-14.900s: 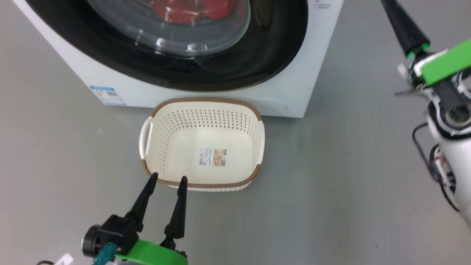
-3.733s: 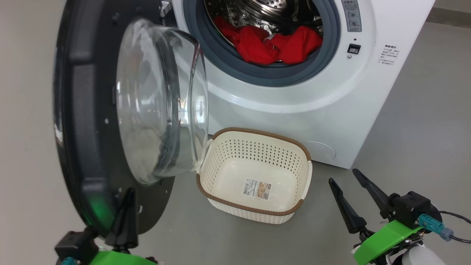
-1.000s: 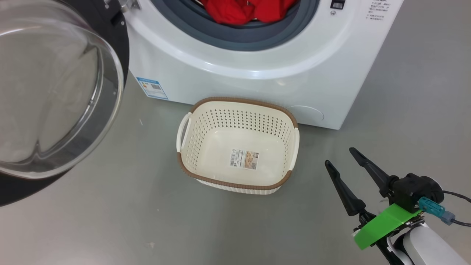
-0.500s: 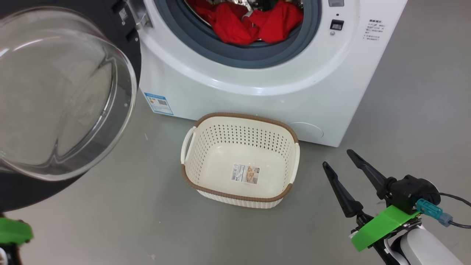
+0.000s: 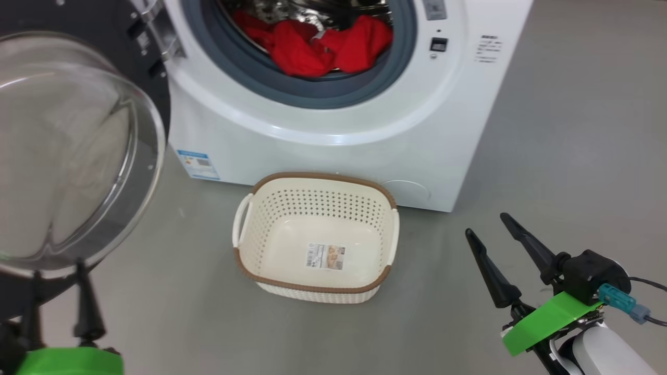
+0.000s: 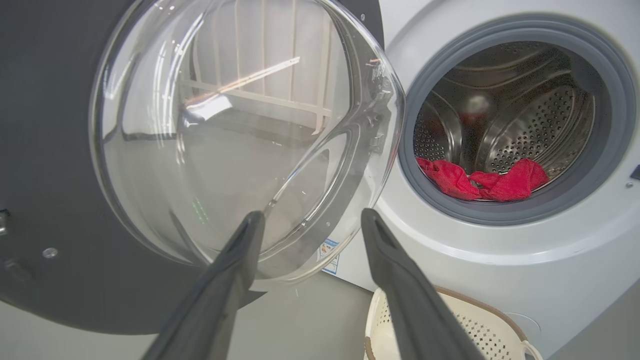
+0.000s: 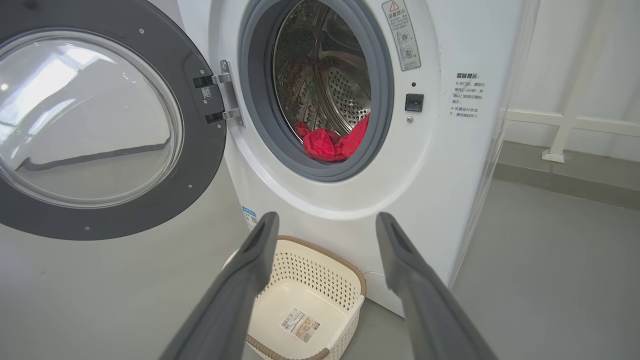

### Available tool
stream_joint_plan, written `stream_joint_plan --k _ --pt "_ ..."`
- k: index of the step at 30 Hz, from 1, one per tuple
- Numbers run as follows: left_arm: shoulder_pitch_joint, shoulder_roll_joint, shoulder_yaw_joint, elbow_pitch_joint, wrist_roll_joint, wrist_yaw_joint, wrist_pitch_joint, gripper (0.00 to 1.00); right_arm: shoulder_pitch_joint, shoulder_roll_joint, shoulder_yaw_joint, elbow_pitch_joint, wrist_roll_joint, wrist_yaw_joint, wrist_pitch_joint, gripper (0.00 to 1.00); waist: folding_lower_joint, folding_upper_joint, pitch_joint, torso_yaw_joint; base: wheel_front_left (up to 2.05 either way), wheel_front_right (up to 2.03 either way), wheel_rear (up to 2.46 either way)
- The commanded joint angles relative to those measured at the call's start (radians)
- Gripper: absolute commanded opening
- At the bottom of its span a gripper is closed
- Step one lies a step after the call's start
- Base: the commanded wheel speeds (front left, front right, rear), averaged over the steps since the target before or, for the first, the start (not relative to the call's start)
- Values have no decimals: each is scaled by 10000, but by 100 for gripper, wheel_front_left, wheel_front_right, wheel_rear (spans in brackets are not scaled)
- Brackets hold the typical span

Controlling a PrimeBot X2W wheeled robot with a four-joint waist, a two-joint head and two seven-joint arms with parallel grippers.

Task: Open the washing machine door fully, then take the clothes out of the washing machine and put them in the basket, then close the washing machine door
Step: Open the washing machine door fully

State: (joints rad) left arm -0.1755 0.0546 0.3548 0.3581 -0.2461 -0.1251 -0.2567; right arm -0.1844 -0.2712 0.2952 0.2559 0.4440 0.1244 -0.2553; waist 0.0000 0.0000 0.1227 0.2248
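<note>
Door point(image 5: 68, 151): open wide | clothes point(image 5: 312, 44): low in drum, up behind basket point(image 5: 312, 177) | left pincer point(image 5: 58, 271): spread, empty, facing door glass | right pincer point(image 5: 486, 224): spread, empty, likely clearer line to drum

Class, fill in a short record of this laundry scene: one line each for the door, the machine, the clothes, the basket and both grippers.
door: washing machine door swung wide open
machine: washing machine, drum exposed
clothes: red clothes lying in the drum, just behind the grey seal
basket: basket on the floor in front of the machine, empty but for a sticker
left gripper: left gripper open, holding nothing, by the door's lower edge
right gripper: right gripper open, holding nothing, to the basket's right
</note>
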Motion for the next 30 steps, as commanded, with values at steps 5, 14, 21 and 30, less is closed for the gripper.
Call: stream_joint_plan --k 5,14,21,30 --pt "553 391 -655 -972 -366 -55 -51 100 192 24 -126 -306 71 63 -65 100 0 0 -110 -697 0 0 0" --pt "1147 665 -1927 -1471 -813 -55 -51 100 385 37 -507 -358 96 63 -65 100 0 0 -226 -1777 0 0 0" --pt "1354 968 -2516 -1596 -1019 -55 -51 100 517 55 -972 -425 95 63 -65 100 0 0 -249 -2626 0 0 0" --pt "1702 958 -2489 -1929 -999 -55 -51 100 679 146 -1286 -494 58 63 -65 100 0 0 -300 -3407 0 0 0"
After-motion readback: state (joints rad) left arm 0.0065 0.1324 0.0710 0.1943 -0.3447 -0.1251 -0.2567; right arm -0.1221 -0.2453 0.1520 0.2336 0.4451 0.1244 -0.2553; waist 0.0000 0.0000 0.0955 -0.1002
